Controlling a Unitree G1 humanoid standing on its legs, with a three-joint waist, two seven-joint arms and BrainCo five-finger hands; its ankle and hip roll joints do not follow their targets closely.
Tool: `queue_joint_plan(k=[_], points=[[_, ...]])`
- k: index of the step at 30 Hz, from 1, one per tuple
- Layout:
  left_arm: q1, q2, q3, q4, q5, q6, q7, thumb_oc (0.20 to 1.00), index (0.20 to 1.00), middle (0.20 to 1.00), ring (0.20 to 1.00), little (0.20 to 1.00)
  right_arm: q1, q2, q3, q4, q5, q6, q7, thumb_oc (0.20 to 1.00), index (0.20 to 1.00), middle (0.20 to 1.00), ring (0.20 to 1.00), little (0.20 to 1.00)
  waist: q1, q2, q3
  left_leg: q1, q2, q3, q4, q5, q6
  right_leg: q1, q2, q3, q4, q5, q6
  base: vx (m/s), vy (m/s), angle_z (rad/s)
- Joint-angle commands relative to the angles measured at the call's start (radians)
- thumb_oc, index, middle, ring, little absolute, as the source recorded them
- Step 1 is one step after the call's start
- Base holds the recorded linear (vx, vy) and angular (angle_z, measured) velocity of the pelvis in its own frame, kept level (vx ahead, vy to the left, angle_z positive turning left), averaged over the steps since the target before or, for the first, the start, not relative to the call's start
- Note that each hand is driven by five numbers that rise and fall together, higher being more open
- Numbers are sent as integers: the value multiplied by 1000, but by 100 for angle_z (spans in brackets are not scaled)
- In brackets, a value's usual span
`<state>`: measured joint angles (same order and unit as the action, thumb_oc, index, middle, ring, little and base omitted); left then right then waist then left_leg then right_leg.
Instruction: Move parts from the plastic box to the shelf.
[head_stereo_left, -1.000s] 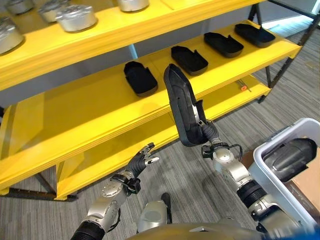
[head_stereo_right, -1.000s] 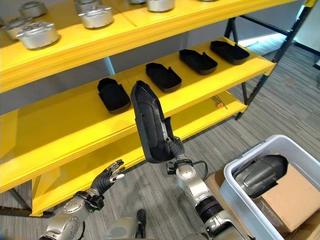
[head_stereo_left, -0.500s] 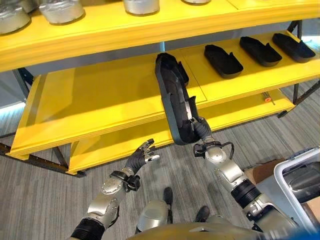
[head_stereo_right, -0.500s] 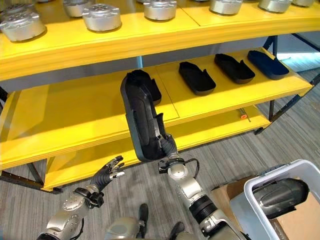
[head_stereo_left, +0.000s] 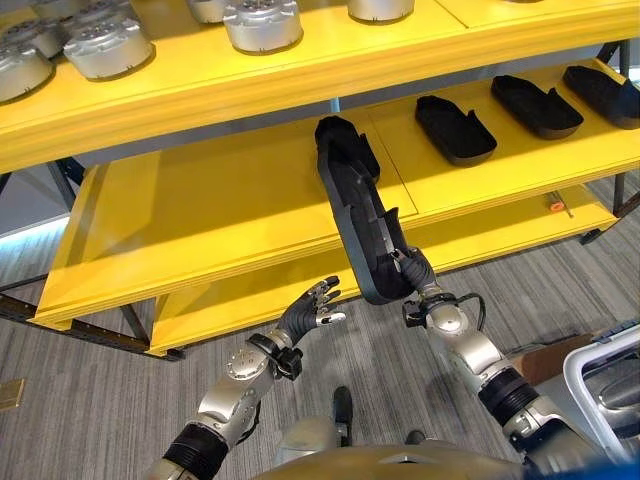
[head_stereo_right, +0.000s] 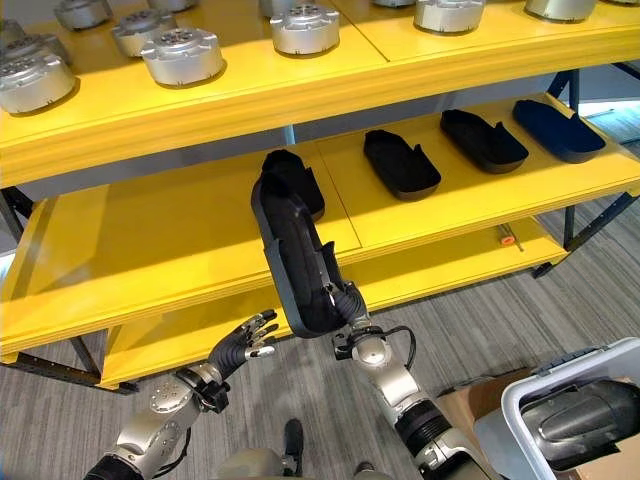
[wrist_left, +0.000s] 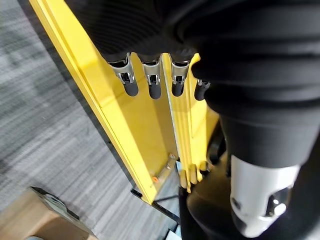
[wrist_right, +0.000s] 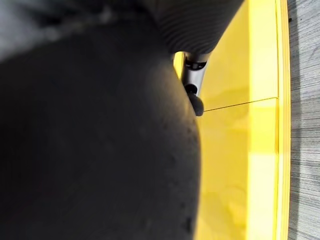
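My right hand (head_stereo_left: 417, 277) is shut on the lower end of a long black moulded part (head_stereo_left: 362, 215), held upright in front of the yellow shelf's middle level (head_stereo_left: 210, 205). In the right wrist view the part (wrist_right: 90, 140) covers most of the picture, with one finger (wrist_right: 193, 87) curled past its edge. My left hand (head_stereo_left: 308, 312) hovers open to the left of the part's lower end, fingers (wrist_left: 150, 82) straight. Three similar black parts (head_stereo_right: 400, 163) lie in a row on the middle level, and a fourth (head_stereo_right: 300, 180) lies behind the held part's top. The plastic box (head_stereo_right: 508, 410) at the lower right holds another black part (head_stereo_right: 590, 420).
Several silver round metal parts (head_stereo_right: 182, 55) stand on the top shelf level. A lower yellow level (head_stereo_left: 250, 295) sits near the grey carpet. A cardboard box (head_stereo_left: 540, 358) lies beside the plastic box. The left half of the middle level is bare.
The camera has turned left along the shelf, pushing the plastic box to the picture's edge. The right hand still holds the part upright. The left hand has risen slightly toward it.
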<state>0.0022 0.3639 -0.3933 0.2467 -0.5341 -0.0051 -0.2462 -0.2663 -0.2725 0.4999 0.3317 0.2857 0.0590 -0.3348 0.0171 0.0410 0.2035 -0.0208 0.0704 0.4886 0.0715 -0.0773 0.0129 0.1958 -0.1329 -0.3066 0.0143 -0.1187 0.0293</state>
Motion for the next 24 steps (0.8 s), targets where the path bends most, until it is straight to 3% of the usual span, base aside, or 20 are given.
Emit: queue_joint_plan(k=[1, 3, 5, 8, 9, 11, 15, 18, 20, 24], points=[[-46, -10, -17, -14, 3, -35, -60, 1000, 1000, 1000, 1000, 1000, -112, 35, -42, -44, 4, -87, -21, 200, 200, 200, 200, 200, -10, -1, 5, 49, 106, -88, 166, 53, -55, -199, -7, -10, 144, 50, -4, 19, 227, 99], [-52, -16, -19, -12, 2, -29, -52, 1000, 1000, 1000, 1000, 1000, -127, 32, -41, -36, 7, -82, -15, 200, 200, 200, 200, 200, -4, 7, 2, 55, 105, -138, 117, 70, -68, -205, -12, 7, 147, 54, 2, 53, 249, 35], [-54, -22, -21, -14, -14, -23, -41, 1000, 1000, 1000, 1000, 1000, -139, 22, -40, -40, 12, -60, -8, 200, 200, 200, 200, 200, 0, 18, -4, 61, 136, -193, 47, 114, -96, -208, -24, 32, 144, 55, 13, 109, 351, 1], [-42, -22, -22, -26, -26, -20, -54, 1000, 1000, 1000, 1000, 1000, -128, 7, -42, -61, 4, -45, -1, 200, 200, 200, 200, 200, -2, 32, -3, 56, 191, -215, 15, 177, -125, -199, -57, 45, 166, 38, 26, 109, 385, 1], [-40, -20, -22, -29, -36, -13, -63, 1000, 1000, 1000, 1000, 1000, -119, 1, -45, -68, 4, -44, 1, 200, 200, 200, 200, 200, -3, 34, -1, 53, 190, -216, 18, 158, -121, -199, -74, 46, 185, 29, 32, 136, 521, 2], [-41, -12, -27, -28, -15, -5, -56, 1000, 1000, 1000, 1000, 1000, -98, -8, -58, -73, 13, -53, 6, 200, 200, 200, 200, 200, -8, 35, 4, 63, 176, -212, 23, 116, -110, -198, -105, 48, 228, 16, 45, 125, 472, -7], [-28, 10, -31, -13, 25, -26, -41, 1000, 1000, 1000, 1000, 1000, -59, -8, -61, -91, 16, -65, 15, 200, 200, 200, 200, 200, 0, 31, 2, 88, 148, -210, 0, 105, -95, -180, -127, 35, 243, 19, 67, 109, 349, 7], [-20, 37, -27, -20, 60, -47, -26, 1000, 1000, 1000, 1000, 1000, -41, -1, -54, -102, 19, -66, -7, 200, 200, 200, 200, 200, 17, 27, 5, 96, 108, -222, -12, 98, -66, -170, -129, 31, 242, 26, 81, 54, 345, 2], [-5, 64, -6, -29, 46, -62, -5, 1000, 1000, 1000, 1000, 1000, -45, 21, -52, -92, 27, -72, -19, 200, 200, 200, 200, 200, 48, 23, 12, 98, 61, -233, -25, 92, -27, -170, -128, 19, 266, 38, 94, -59, 426, 11], [4, 69, 17, -35, 44, -69, -5, 1000, 1000, 1000, 1000, 1000, -46, 39, -47, -85, 33, -71, -21, 200, 200, 200, 200, 200, 75, 14, 16, 101, 23, -231, -40, 87, 0, -182, -140, 6, 318, 69, 103, -51, 251, 19]])
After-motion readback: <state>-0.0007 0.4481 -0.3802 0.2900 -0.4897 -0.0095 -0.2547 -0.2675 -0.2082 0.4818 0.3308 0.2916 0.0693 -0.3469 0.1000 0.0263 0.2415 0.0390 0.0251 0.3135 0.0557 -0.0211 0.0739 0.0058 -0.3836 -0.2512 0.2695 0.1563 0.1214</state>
